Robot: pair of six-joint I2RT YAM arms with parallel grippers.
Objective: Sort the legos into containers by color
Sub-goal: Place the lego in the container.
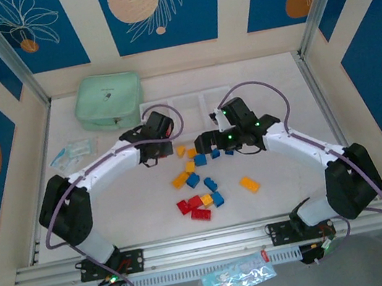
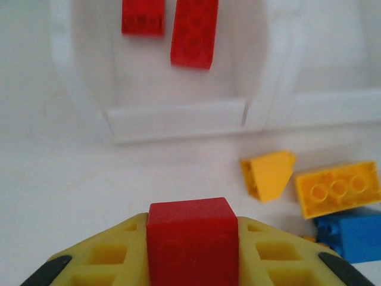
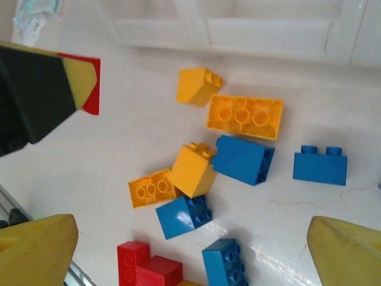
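A red brick (image 2: 190, 229) is gripped by the left gripper (image 2: 191, 259). The jaws are closed on it, and it is seen pressed between the two yellow fingers (image 2: 113, 259), its front part standing out past them. It is held just before the near wall of a container (image 2: 175, 119), in which two more red bricks (image 2: 193, 33) are lying. The right gripper (image 3: 191, 232) is opened wide and nothing is held in it. Below it, blue bricks (image 3: 241, 159) and yellow bricks (image 3: 244, 116) are scattered on the table (image 3: 89, 161), none of them touched by its fingers.
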